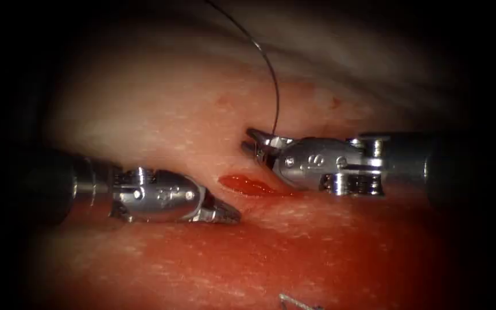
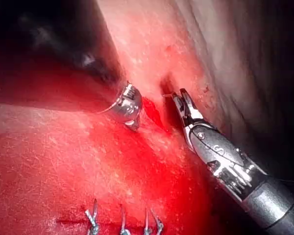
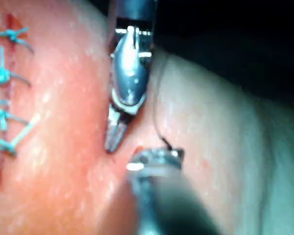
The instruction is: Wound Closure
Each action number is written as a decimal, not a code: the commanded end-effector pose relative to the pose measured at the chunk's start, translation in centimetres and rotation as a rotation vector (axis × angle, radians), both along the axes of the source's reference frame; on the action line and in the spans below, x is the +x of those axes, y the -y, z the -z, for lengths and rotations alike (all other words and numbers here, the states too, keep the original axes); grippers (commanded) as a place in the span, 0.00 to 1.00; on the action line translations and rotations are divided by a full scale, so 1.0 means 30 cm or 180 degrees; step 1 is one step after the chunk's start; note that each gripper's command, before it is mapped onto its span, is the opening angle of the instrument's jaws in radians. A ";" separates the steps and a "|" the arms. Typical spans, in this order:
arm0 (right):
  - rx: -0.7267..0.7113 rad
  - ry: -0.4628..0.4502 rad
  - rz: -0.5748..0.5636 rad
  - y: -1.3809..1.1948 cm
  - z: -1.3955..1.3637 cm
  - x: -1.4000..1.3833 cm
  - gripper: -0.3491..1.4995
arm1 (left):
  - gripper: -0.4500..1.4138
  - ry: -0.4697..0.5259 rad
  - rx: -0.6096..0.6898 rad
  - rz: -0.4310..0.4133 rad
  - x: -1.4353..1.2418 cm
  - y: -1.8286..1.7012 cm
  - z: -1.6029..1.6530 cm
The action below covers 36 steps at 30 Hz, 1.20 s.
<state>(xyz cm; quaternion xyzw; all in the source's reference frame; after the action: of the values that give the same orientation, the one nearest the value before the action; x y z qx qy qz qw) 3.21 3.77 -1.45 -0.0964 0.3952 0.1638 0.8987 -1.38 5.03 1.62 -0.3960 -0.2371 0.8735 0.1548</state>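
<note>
**Supervisor:** Report the count of instruments and what each holds.

**Operator:** I see two tools. The left pincer (image 1: 228,214) sits on the left of the red wound (image 1: 248,185), jaws together, clamped on nothing, tip resting against the tissue (image 1: 144,109). The right pincer (image 1: 255,143) comes in from the right; its jaws are parted slightly at the tips, and one thread (image 1: 275,95) meets them. I read this as clamped on the thread, or on the needle end it joins. I cannot make out a needle body as separate from the jaws.

**Supervisor:** Thread path?

**Operator:** One dark strand. It rises from the right pincer, curves upward and to the left, and leaves the endoscope view at the top. In the right wrist view the same strand (image 3: 157,115) runs beside the left tool's body (image 3: 130,73).

**Supervisor:** Other items in the field?

**Operator:** One open wound, red inside, lying between the two tool tips. In the left wrist view I count four finished stitches (image 2: 122,223) in a row along a closed cut, well apart from both tools. In the right wrist view the right tool's own shaft (image 3: 166,200) blocks part of the tissue.
</note>
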 end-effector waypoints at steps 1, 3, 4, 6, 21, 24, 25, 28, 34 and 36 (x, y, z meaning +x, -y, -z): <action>-0.0007 -0.0013 -0.0009 -0.0011 -0.0007 0.0027 0.00 | 0.10 0.0004 0.0009 -0.0003 -0.0015 0.002 -0.002; -0.0012 -0.0009 -0.0023 -0.0015 -0.0005 0.0028 0.00 | 0.10 0.0005 0.0008 -0.0007 -0.0013 0.002 -0.002; -0.0010 -0.0008 -0.0025 -0.0017 -0.0004 0.0028 0.00 | 0.10 0.0006 0.0007 -0.0008 -0.0012 0.002 -0.002; -0.0005 -0.0002 -0.0034 -0.0024 -0.0002 0.0032 0.00 | 0.10 0.0003 0.0003 -0.0007 -0.0012 0.002 -0.003; 0.0699 -0.0003 -0.0323 -0.0085 -0.0020 0.0047 0.00 | 0.09 0.0009 -0.0004 -0.0031 -0.0013 0.004 -0.006; 0.0889 -0.0006 -0.0321 -0.0099 -0.0030 0.0047 0.00 | 0.09 0.0010 -0.0004 -0.0033 -0.0012 0.004 -0.006; 0.0956 -0.0008 -0.0335 -0.0105 -0.0035 0.0049 0.00 | 0.09 0.0010 -0.0005 -0.0034 -0.0011 0.004 -0.006; 0.1114 -0.0049 -0.0382 -0.0109 -0.0042 0.0055 0.00 | 0.09 0.0011 -0.0009 -0.0039 -0.0007 0.004 -0.007; 0.1610 -0.0107 -0.0482 -0.0133 -0.0065 0.0068 0.00 | 0.09 0.0012 -0.0030 -0.0057 0.0009 0.004 -0.010; 0.1712 -0.0137 -0.0529 -0.0145 -0.0073 0.0068 0.00 | 0.09 0.0012 -0.0032 -0.0059 0.0011 0.004 -0.011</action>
<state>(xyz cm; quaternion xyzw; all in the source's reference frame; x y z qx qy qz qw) 3.33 4.21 -1.26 0.1286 0.3441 0.3459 0.8634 -1.29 4.97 1.89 -0.3956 -0.2357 0.8757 0.1452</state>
